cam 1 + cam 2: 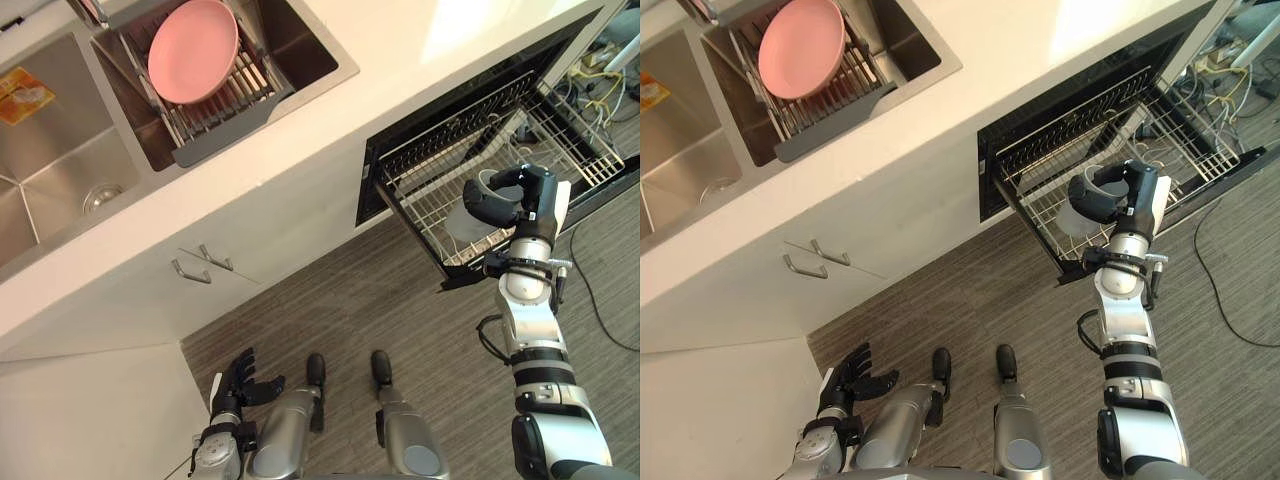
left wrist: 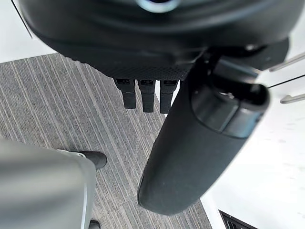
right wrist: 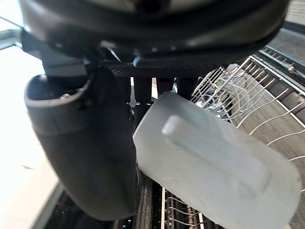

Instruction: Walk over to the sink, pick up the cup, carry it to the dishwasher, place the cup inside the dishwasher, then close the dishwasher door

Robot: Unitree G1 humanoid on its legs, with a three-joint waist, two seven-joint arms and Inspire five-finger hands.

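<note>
A pale translucent cup (image 1: pixel 463 220) with a handle (image 3: pixel 209 152) hangs tilted over the pulled-out wire rack (image 1: pixel 425 165) of the open dishwasher. My right hand (image 1: pixel 530 195) is shut on it, thumb (image 3: pixel 90 143) on one side and fingers behind the cup's wall. The cup's mouth faces up and toward my right palm. The dishwasher door (image 1: pixel 603 188) stands at the rack's outer end. My left hand (image 1: pixel 240 380) hangs low beside the white cabinet, its fingers (image 2: pixel 143 95) straight and holding nothing.
A steel double sink (image 1: pixel 60 170) is set in the white counter, with a pink plate (image 1: pixel 192 50) in a drain basket (image 1: pixel 215 125). Cabinet handles (image 1: pixel 200 262) stick out below the counter. Loose cables (image 1: pixel 600 80) lie on the floor past the dishwasher.
</note>
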